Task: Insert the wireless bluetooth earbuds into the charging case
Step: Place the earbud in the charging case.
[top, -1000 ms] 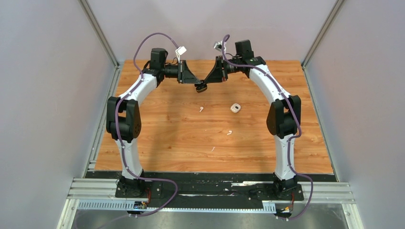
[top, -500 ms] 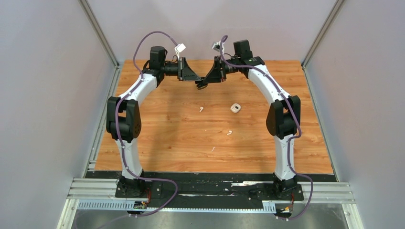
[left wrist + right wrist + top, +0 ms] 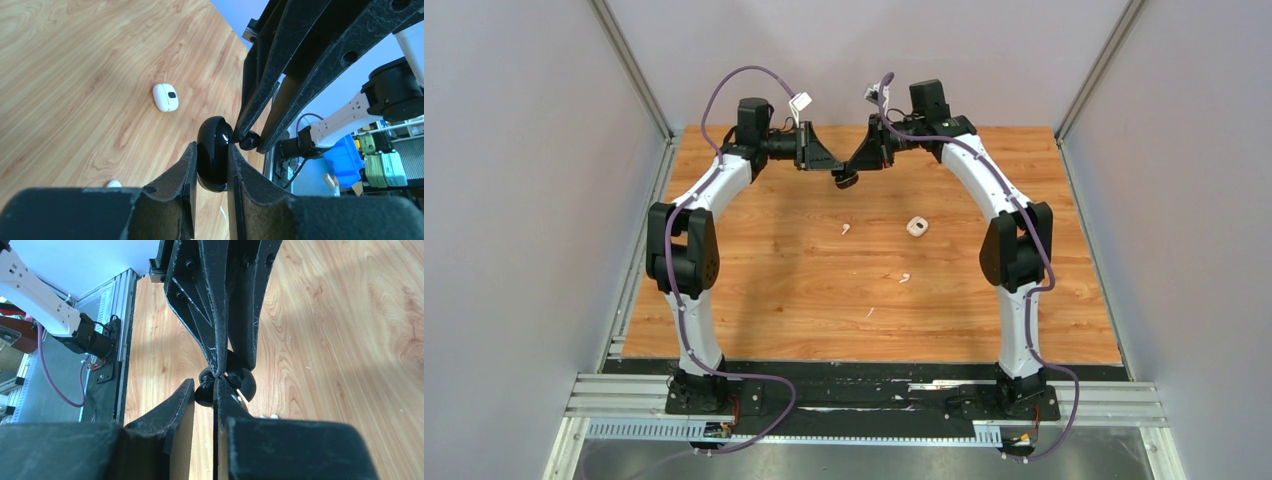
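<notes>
My left gripper is shut on a glossy black charging case, held in the air above the back middle of the table. My right gripper meets it from the right and is shut on a black earbud, which sits against the case's edge. In the right wrist view the black earbud is pinched at my fingertips, next to the black case. Two white earbuds lie loose on the wood. Only one black earbud shows.
A small white charging case lies on the table right of centre, also in the left wrist view. A tiny white fleck lies nearer the front. Grey walls stand on both sides and behind.
Both grippers have stayed almost still, holding the black case and black earbud. The things on the table have not moved.
</notes>
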Controlling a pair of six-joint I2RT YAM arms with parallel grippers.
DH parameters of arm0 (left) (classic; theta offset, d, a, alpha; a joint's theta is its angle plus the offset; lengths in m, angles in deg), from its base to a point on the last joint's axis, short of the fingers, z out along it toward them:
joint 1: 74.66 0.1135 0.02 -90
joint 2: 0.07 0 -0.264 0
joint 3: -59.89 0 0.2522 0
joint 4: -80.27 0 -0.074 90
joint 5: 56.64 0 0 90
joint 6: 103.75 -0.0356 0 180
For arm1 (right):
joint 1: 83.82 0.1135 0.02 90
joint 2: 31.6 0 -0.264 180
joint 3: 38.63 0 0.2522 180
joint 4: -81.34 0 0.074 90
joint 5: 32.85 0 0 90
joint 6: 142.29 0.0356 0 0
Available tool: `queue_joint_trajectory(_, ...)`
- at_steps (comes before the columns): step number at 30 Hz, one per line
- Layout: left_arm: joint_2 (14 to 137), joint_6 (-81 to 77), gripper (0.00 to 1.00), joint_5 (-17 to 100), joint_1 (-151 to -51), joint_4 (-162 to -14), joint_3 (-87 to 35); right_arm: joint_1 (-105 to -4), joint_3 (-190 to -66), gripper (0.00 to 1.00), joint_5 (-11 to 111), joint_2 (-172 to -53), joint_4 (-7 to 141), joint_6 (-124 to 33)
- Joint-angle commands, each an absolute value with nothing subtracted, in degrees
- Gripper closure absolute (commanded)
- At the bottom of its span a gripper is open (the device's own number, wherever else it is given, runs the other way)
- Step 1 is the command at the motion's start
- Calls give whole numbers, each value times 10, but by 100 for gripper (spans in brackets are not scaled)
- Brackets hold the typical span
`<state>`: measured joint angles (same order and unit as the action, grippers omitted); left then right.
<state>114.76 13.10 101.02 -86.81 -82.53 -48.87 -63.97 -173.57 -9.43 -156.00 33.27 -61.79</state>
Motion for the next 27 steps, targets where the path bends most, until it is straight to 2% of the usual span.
queue_joint_trajectory(1, 1117, 89, 100, 1011, -873, -787, -509, -639, -1746, 100, -55, -1531, 336, -606)
queue_joint_trajectory(27, 1112, 55, 100, 974, -875, -767, -519, -638, -1702, 100, -26, -1515, 314, -585)
